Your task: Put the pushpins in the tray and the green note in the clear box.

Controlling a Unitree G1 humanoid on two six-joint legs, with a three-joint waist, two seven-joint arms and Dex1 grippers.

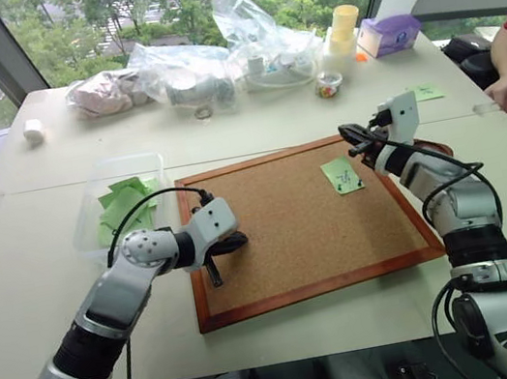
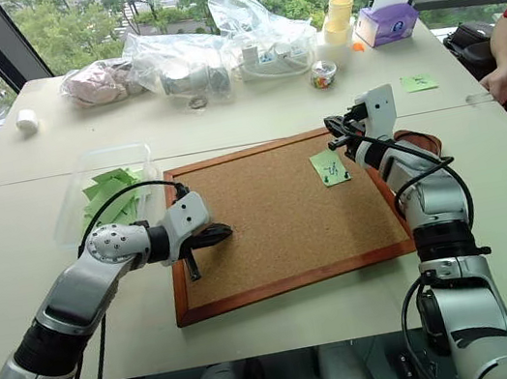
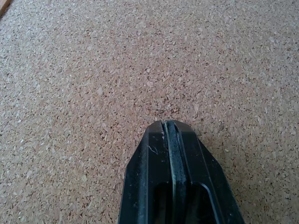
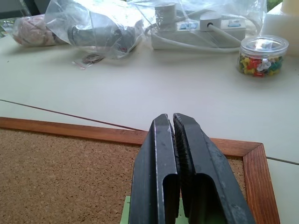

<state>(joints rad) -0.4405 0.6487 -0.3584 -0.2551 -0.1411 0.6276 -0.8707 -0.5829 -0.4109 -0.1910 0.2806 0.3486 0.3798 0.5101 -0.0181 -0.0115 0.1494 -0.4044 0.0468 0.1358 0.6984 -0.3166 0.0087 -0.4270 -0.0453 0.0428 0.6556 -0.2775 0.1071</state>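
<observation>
1. Lying on the corkboard [image 1: 299, 226] near its far right corner, the green note [image 1: 341, 175] sits just below the right pincer [image 1: 354, 137].
2. Right pincer: fingers pressed together above the board's far edge; whether a pushpin is pinched there cannot be told.
3. Left pincer [image 1: 229, 245]: closed and empty over the board's left part.
4. The note is a light-green square with dark handwriting.
5. Left of the board, the clear box [image 1: 122, 205] holds green sheets; the tray [image 2: 419, 142] peeks out behind the right arm.
</observation>
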